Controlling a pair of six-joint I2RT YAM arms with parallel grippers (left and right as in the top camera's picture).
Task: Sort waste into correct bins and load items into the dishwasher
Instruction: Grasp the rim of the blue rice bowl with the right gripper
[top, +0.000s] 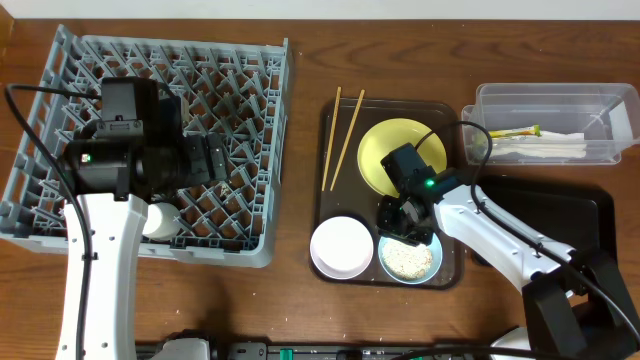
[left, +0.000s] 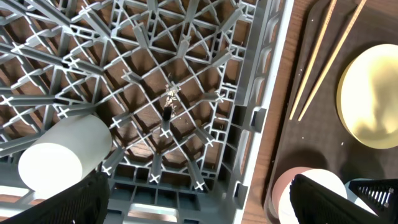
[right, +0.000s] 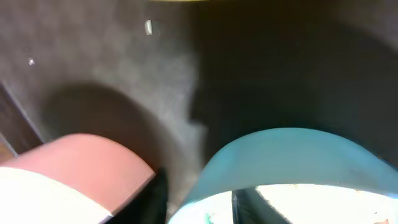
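Note:
My right gripper (top: 405, 232) (right: 199, 202) is closing with its fingers on either side of the rim of the light blue bowl (top: 410, 262) (right: 292, 155), which holds white rice and rests on the brown tray. The pale pink bowl (top: 342, 247) (right: 81, 162) stands just left of it. The yellow plate (top: 390, 140) and two chopsticks (top: 345, 130) (left: 323, 62) lie farther back on the tray. My left gripper (top: 225, 160) (left: 199, 205) is open and empty above the grey dish rack (top: 240, 60) (left: 186, 74). A white cup (top: 160, 220) (left: 62, 155) lies in the rack.
The brown serving tray (top: 335, 205) sits at centre. The clear tub (top: 600, 95) at back right holds the yellow-green wrapper (top: 515, 131) and white paper (top: 550, 148). The black tray (top: 560, 200) lies at right, partly under my right arm.

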